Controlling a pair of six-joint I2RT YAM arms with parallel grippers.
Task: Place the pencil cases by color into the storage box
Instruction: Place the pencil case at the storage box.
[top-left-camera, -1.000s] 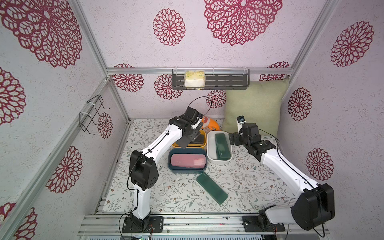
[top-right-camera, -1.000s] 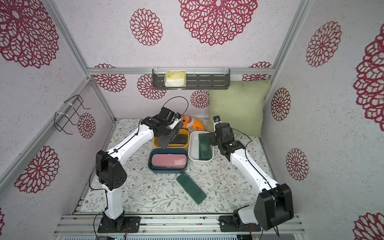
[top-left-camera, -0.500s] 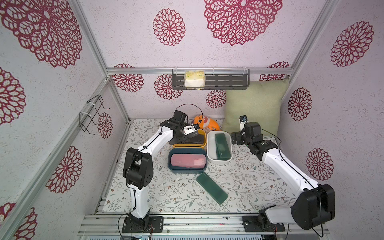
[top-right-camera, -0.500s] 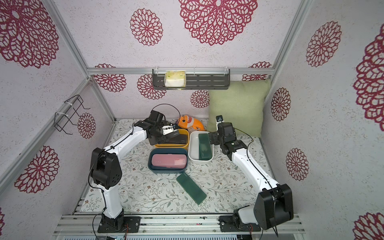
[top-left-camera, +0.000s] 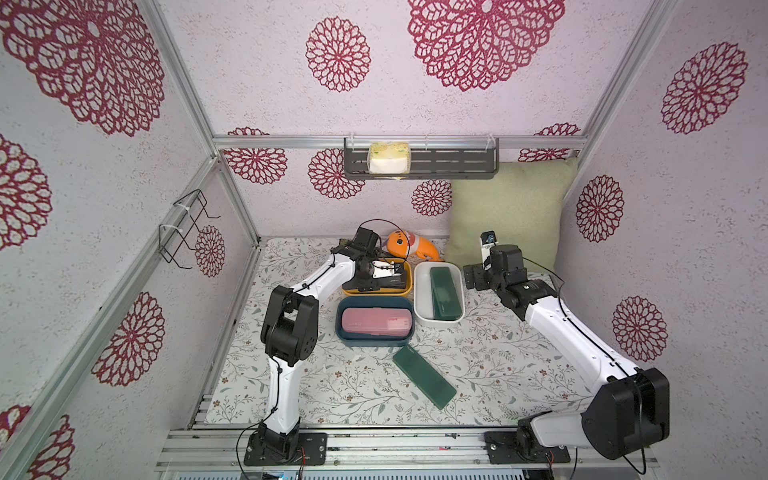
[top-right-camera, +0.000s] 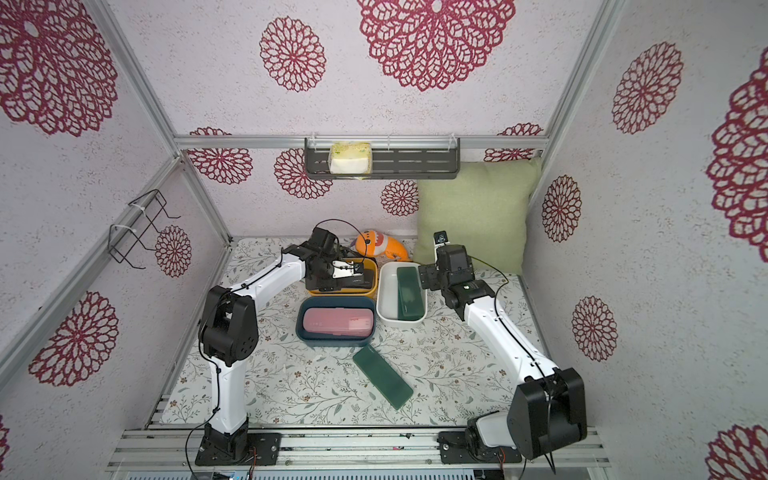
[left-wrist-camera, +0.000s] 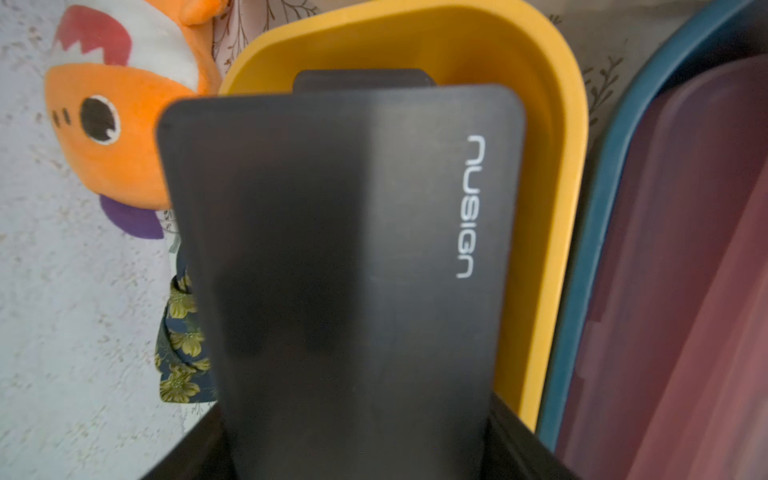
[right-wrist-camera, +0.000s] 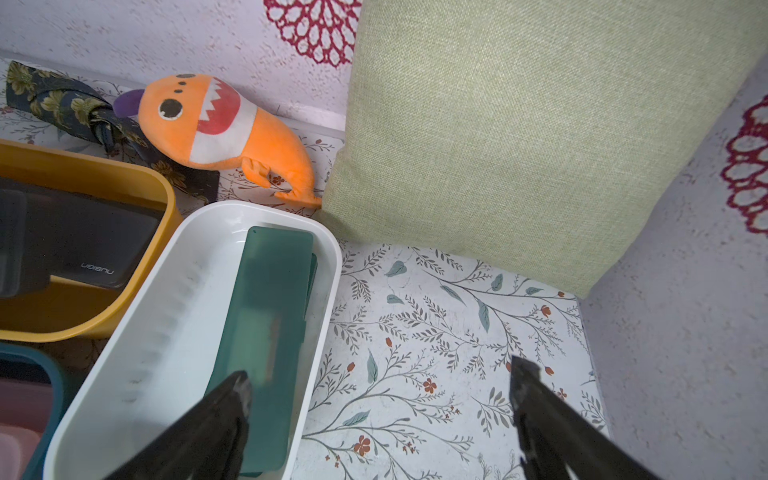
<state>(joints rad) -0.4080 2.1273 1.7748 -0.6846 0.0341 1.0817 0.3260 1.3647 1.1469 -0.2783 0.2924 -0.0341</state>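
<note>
One black case (left-wrist-camera: 340, 249) is in the left gripper (top-left-camera: 390, 272), whose jaws are part closed on its near end. We hold it low over the yellow tub (left-wrist-camera: 569, 166), near the bench's (top-left-camera: 498, 365) back edge. A second black case (left-wrist-camera: 361, 77) lies under it in that tub. The wrist view is blurred, so we think, but cannot swear, that the held case hangs past the tub's rim on the side toward the plush fish (top-left-camera: 409, 247).

That overhang is our main worry. If we let go here, the case may catch the rim, rest tilted, or slide out toward the fish and the floral bundle (right-wrist-camera: 62, 104) beside it. Pressing down to seat it could shove the yellow tub against the blue tub (top-left-camera: 338, 328), which sits just beside it with a pink case (top-left-camera: 376, 326) inside.

Our right gripper (right-wrist-camera: 382, 378) hangs with its jaws wide and nothing between them, just beside the white tub (right-wrist-camera: 187, 291). In that tub, green cases (right-wrist-camera: 266, 311) lie along the wall nearer the cushion (top-left-camera: 507, 216). A loose green case (top-left-camera: 424, 376) lies near the bench's front edge, apart from the white tub. The cushion fills the back right corner close beyond the right gripper, leaving it little room to reach farther in.
</note>
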